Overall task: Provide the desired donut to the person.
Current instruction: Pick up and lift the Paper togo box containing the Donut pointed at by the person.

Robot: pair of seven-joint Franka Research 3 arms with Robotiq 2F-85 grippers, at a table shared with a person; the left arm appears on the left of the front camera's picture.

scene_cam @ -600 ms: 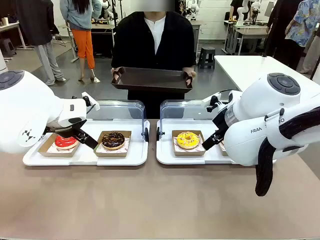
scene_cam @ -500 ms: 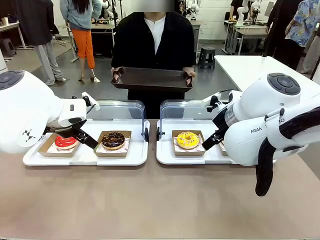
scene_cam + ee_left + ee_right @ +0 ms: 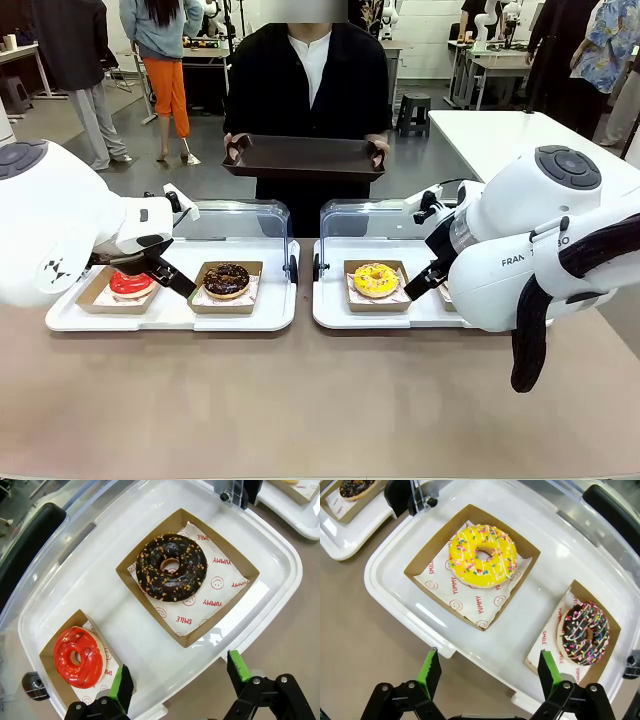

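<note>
Person: adult in a black open shirt over a white T-shirt (image 3: 305, 80), top centre of the front view, across the brown desk (image 3: 300, 400), both hands holding a dark brown rectangular tray (image 3: 303, 157) pretty much level.
Left tool (image 3: 179, 672): jaws spread wide, nothing in them, hanging over the near rim of the left white plastic tray (image 3: 135, 645).
Left tray donuts: red glazed donut (image 3: 77, 656) lower left, chocolate donut with nut bits (image 3: 171, 567) at centre, each in its own cardboard boat.
Right tool (image 3: 488, 664): wide too, empty, above the right white plastic tray (image 3: 535, 605).
Right tray donuts: yellow sprinkled donut (image 3: 482, 556) upper centre, chocolate donut with rainbow sprinkles (image 3: 583, 632) at the right edge.
</note>
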